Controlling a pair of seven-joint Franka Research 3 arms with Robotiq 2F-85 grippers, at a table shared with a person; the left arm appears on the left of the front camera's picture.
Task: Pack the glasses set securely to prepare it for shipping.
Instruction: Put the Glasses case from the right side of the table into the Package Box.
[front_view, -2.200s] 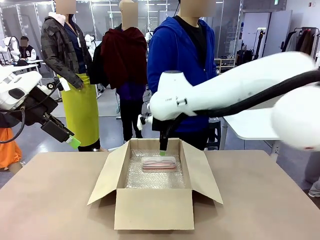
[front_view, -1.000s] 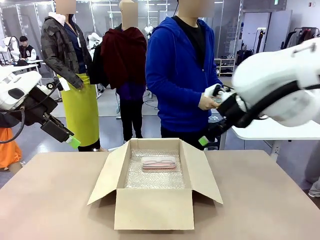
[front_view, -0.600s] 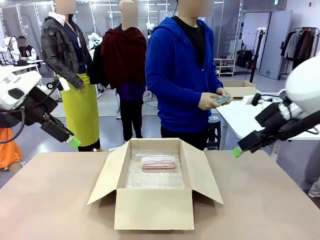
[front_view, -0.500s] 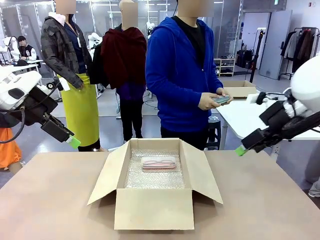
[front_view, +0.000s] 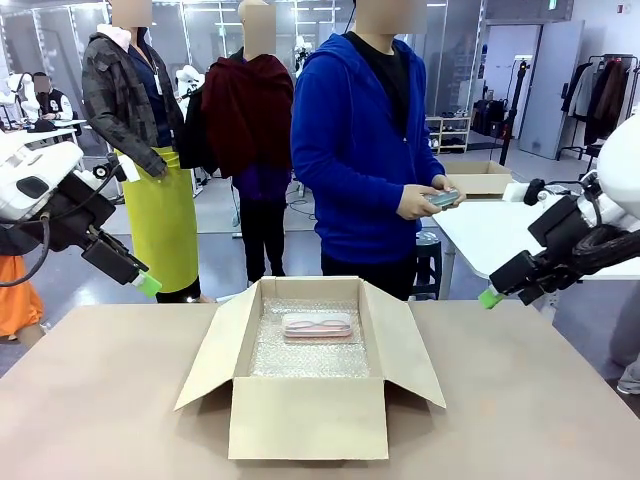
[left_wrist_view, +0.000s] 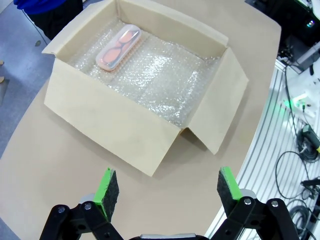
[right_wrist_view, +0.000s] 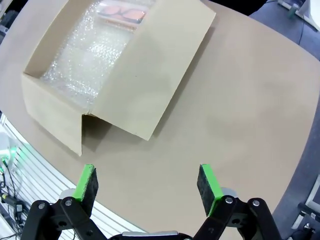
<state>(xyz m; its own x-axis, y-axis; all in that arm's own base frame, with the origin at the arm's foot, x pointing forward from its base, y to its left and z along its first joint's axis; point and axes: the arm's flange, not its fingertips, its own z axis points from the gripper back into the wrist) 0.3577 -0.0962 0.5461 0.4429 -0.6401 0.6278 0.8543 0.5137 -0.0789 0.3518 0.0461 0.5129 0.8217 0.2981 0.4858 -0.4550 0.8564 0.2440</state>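
On the tabletop (front_view: 100, 400) sits the open box (front_view: 308, 418), bubble-wrap (front_view: 310, 362) lined to cushion the pink case (front_view: 318, 324) at its far end. Person's hands (front_view: 412, 203) hold the mint green case (front_view: 443, 198), probably next. Both the left claw (front_view: 148, 285) and right claw (front_view: 489, 297) hang spread, empty, clear of it.

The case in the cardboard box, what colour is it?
The case is pale pink, clearest in the left wrist view.
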